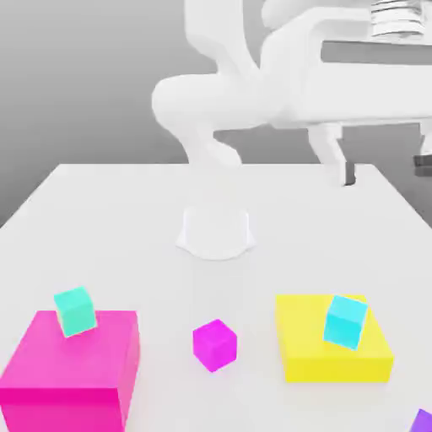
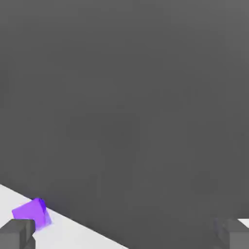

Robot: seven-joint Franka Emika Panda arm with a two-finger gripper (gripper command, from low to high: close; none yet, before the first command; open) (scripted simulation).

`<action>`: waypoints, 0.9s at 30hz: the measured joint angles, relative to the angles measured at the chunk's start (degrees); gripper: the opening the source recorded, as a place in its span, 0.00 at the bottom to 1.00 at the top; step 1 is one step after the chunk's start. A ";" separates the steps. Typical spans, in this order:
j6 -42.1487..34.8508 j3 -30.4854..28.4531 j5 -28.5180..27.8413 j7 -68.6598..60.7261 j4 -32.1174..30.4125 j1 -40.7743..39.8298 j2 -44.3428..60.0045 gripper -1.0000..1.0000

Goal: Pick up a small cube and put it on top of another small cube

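Pincer point(image 2: 124, 236) spread wide, empty | small magenta cube point(image 1: 214, 344) on table point(image 1: 126, 219)

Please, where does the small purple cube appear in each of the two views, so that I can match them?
Exterior view: the small purple cube sits at the bottom right corner of the picture, cut by the frame, on the white table.
Hand view: the cube sits near one dark gripper finger, at the table's edge.
Shared landmark: the white table.
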 joint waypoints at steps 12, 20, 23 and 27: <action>4.73 2.82 -5.36 -4.87 4.68 6.14 25.13 0.50; 11.68 1.70 -8.56 -4.75 7.70 9.02 38.96 0.00; 11.65 1.71 -8.51 -4.79 7.70 9.01 38.96 0.00; 10.53 1.92 -8.22 -5.02 7.36 8.89 37.54 0.00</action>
